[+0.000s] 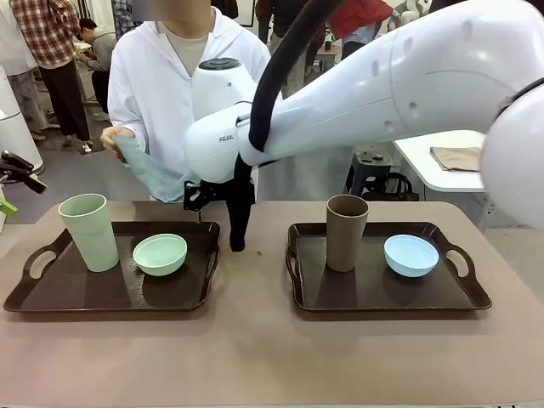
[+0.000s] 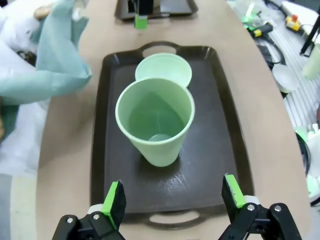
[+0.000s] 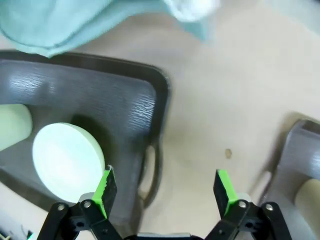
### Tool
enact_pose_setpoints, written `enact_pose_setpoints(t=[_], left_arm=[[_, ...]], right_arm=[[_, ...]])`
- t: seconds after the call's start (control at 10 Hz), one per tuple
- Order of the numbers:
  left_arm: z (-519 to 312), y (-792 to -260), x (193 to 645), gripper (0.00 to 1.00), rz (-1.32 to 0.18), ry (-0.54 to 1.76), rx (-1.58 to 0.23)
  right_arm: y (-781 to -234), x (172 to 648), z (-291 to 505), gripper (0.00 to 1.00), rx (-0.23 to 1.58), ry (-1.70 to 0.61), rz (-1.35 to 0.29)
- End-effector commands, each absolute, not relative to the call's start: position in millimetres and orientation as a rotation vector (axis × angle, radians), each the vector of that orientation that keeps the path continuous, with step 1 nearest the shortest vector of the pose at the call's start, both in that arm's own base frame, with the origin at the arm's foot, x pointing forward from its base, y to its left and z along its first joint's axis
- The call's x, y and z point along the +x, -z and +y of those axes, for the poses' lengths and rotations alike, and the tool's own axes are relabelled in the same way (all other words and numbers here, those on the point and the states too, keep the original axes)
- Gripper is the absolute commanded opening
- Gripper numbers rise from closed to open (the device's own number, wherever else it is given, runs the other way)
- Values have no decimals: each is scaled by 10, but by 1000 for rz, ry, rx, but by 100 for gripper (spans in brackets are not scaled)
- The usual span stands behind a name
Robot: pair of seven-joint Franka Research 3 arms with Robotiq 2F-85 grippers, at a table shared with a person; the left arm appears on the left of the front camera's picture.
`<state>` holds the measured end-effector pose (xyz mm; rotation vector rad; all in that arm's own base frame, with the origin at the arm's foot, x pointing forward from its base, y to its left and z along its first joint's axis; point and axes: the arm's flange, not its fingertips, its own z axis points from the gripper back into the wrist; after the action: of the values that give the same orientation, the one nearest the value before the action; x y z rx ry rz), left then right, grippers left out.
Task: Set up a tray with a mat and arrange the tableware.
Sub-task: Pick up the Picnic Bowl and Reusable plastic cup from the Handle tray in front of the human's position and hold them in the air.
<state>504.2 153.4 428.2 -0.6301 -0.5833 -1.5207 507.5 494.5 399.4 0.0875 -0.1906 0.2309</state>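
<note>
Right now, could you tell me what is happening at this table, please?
A person's hand holds a teal mat at the far edge; it is not yet on either tray. The left tray carries the green tumbler and mint bowl, the right tray the brown tumbler and blue bowl. The left tool hangs open off the left end of the left tray, facing the green tumbler. The right tool, open and empty, hovers over the table between the trays.

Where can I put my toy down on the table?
The near strip of table, in front of both trays, is bare. The gap between the left tray and the right tray is bare too, but the right gripper hangs over it. The trays themselves are crowded.
</note>
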Motion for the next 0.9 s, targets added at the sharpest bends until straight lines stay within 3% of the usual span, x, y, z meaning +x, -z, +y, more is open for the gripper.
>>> enact_pose_setpoints(t=[0.0,0.5,0.8], left_arm=[[1468,-4077,5182,100,-589,1496,-615],[1440,-3838,5185,100,-617,1383,-671],[1490,-3843,5213,100,-572,1460,-635]], right_arm=[[-3948,5117,5235,100,113,-210,-222],[-3916,4795,5504,100,70,-229,-203],[-3886,4882,5470,100,113,-261,-197]])
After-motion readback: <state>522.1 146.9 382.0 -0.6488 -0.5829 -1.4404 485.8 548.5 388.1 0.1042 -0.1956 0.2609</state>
